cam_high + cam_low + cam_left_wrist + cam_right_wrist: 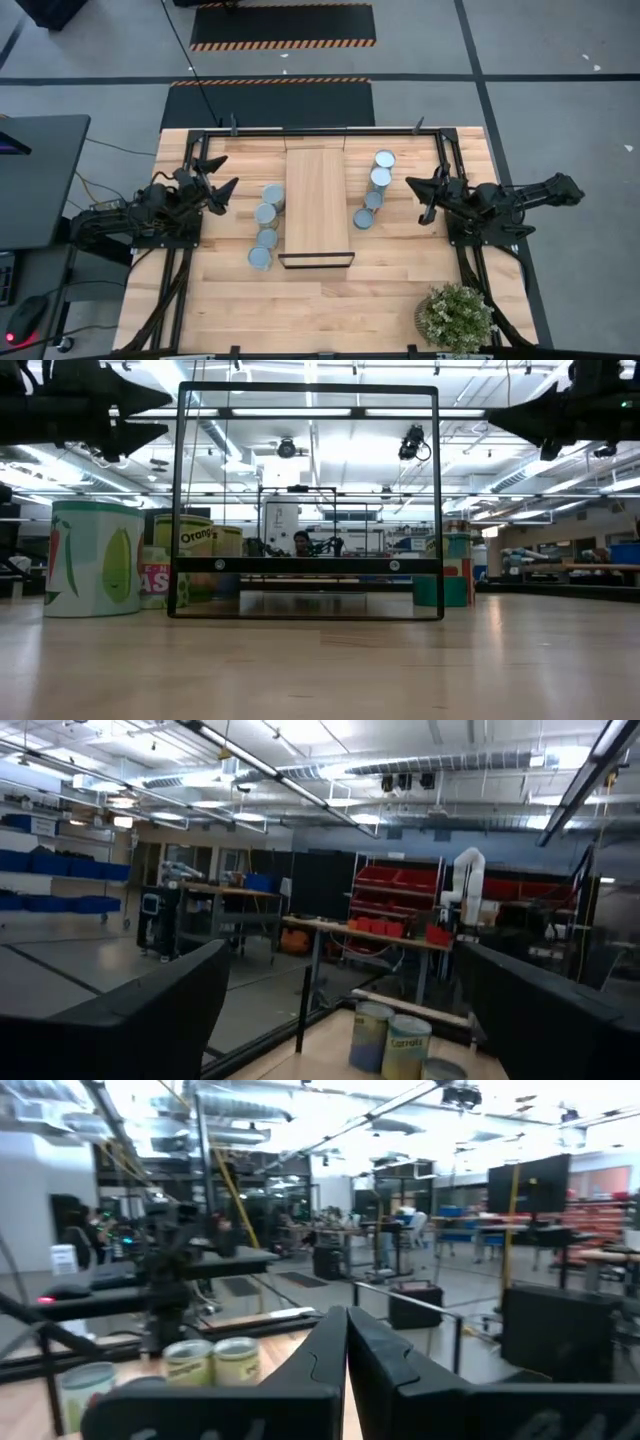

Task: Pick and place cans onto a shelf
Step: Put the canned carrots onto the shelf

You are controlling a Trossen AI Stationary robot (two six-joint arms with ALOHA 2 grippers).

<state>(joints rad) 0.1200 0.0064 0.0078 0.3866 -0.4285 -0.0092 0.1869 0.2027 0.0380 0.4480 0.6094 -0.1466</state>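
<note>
Planked wooden tabletop (330, 300) on grey floor, hazard-striped mats at the top of the high view. The shelf (316, 205) lies mid-frame, long axis vertical, its black lip at the lower short end, nothing on it.

The cans (267, 212): four in a line just left of the shelf, four more in a line to its right, running toward upper right. All stand on the tabletop.

Left gripper (222, 180) at centre-left, fingers spread wide, holding nothing, near the top can of the left line. Right gripper (421, 200) at centre-right, fingers pressed together, empty, apart from the right line.

Potted plant (455, 317) lower right. Dark monitor (35, 175) at left edge, cut off.

Low view: a black frame (307, 500) blocks the middle; right-side cans visible at its right edge.
</note>
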